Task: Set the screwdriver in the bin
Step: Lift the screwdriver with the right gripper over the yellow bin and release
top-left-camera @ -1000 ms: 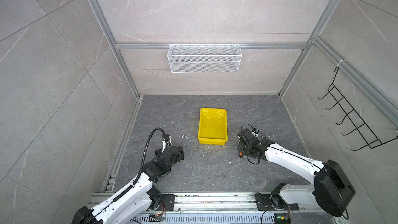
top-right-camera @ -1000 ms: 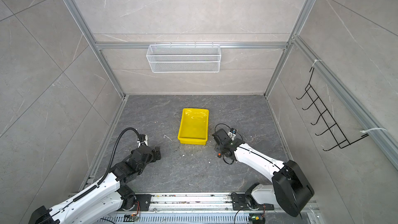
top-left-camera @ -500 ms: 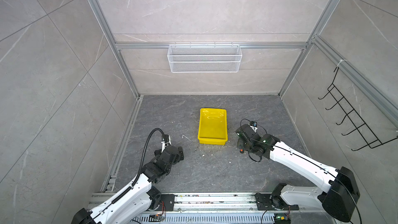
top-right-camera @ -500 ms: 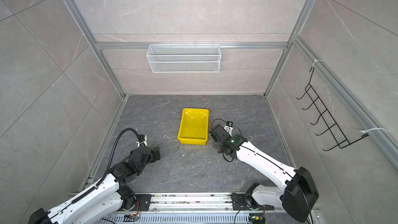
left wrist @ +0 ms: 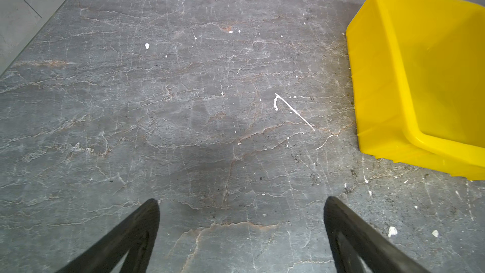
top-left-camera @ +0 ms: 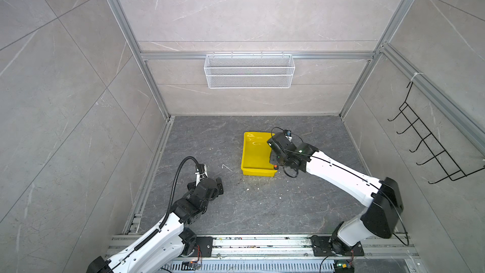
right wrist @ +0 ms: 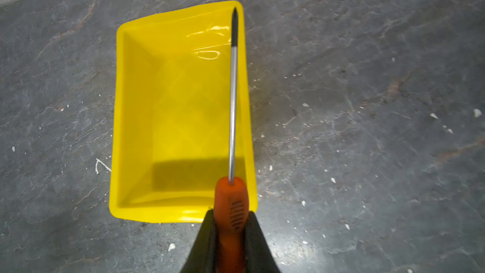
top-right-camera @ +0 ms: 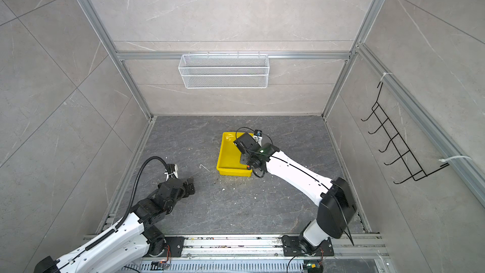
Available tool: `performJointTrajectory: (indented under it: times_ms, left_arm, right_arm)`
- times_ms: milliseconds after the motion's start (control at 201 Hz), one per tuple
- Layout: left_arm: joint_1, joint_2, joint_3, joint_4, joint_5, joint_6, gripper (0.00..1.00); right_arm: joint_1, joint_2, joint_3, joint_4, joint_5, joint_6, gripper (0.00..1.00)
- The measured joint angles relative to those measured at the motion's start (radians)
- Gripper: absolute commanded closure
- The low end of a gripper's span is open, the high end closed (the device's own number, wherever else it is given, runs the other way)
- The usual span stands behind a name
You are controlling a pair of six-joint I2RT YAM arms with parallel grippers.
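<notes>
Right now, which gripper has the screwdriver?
The right gripper, shut on the screwdriver over the yellow bin; the left gripper is open, empty.

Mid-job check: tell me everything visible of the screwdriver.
The screwdriver has an orange handle, plastic by its look, with a ribbed grip patch, and a thin silver metal shaft ending in a dark tip. The right tool is shut on the handle. The shaft points along one long wall of the yellow bin, above it; contact cannot be told.
</notes>
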Motion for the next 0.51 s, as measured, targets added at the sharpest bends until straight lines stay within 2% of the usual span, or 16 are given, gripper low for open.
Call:
performJointTrajectory:
  times_ms: [508]
  left_arm:
    - [0.000, 0.029, 0.000, 0.008, -0.007, 0.002, 0.00]
  right_arm:
    - [0.005, 0.561, 0.519, -0.005, -0.094, -0.035, 0.92]
